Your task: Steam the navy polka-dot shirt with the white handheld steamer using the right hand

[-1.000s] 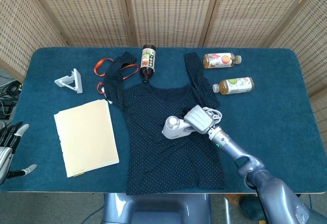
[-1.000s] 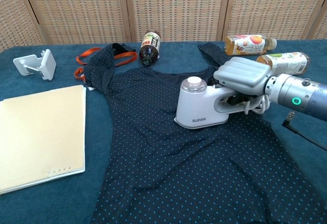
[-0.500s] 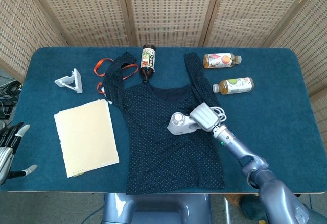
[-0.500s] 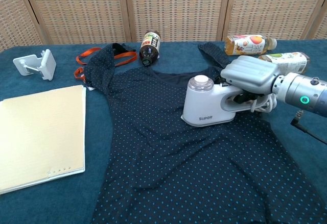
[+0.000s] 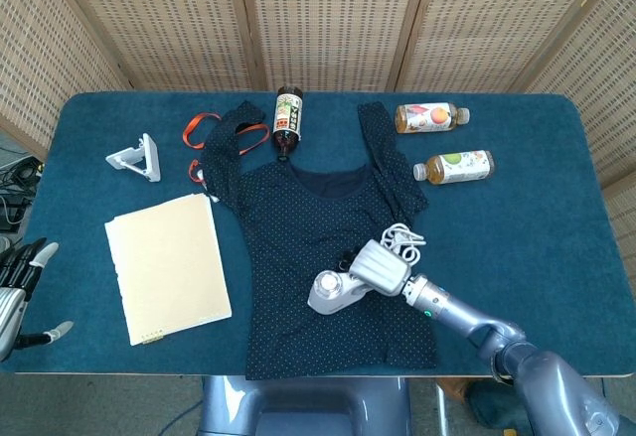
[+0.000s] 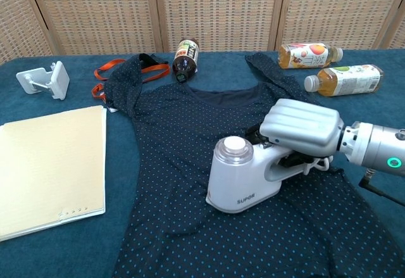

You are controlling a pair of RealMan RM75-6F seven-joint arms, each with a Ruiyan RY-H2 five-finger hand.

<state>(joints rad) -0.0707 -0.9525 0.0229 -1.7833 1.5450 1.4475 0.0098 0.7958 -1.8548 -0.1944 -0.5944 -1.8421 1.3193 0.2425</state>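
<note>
So the navy polka-dot shirt (image 5: 333, 257) is laid out flat in the middle of the blue table (image 5: 537, 237), neckline at the far side, hem at the near edge, both sleeves angled up toward the far side. The white handheld steamer (image 6: 243, 175) sits on the lower right part of the shirt's body, base down on the fabric. Its long axis runs roughly left-right with a slight tilt: the rounded head with the round cap points left and a bit near, and the handle sticks out to the right and a bit far. Its white cord (image 5: 400, 238) is bunched in loops just behind it on the shirt.

The right hand (image 6: 302, 128) is wrapped over the handle from above, fingers curled down around it, so it's gripping the steamer. The left hand (image 5: 20, 287) hangs off the near left edge of the table, holding nothing, fingers apart.

Other stuff lying around: a cream notebook (image 5: 166, 265) left of the shirt, a white phone stand (image 5: 136, 157) far left, an orange strap (image 5: 204, 128) by the left sleeve, a dark bottle (image 5: 288, 117) lying at the far side just above the collar, and two tea bottles on their sides at far right, one orange-labelled (image 5: 429, 116), one green-labelled (image 5: 454, 166).
</note>
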